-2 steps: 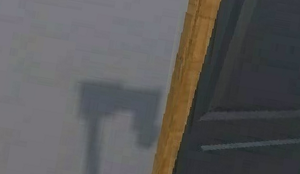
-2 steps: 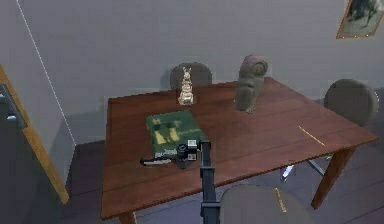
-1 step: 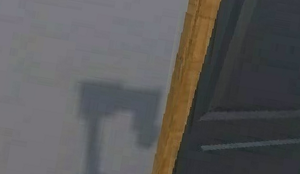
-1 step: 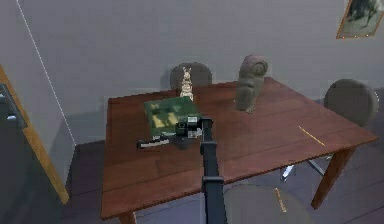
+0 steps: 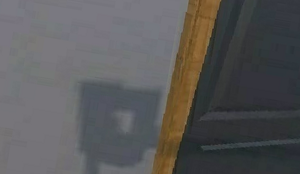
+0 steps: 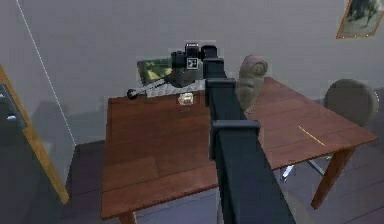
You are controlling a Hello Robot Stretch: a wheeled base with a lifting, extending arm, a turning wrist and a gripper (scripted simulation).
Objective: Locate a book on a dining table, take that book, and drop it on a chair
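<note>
The flat green object [image 6: 152, 70] is partly covered by the tool [image 6: 133, 95], and whether anything is held cannot be told. A small item [image 6: 185, 97] on the tabletop [image 6: 150, 150] cannot be identified. The wall picture [image 6: 360, 18] is cut off by the arm side view's top edge, and the dark door [image 5: 268, 95] by the forward view's right edge.

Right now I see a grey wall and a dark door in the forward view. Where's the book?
Observer: In the arm side view, a flat green thing, maybe the book, shows by the far edge of a brown table, close to the claw.
Operator: Where could I drop it?
Observer: A grey chair stands at the table's right end in that view.
</note>
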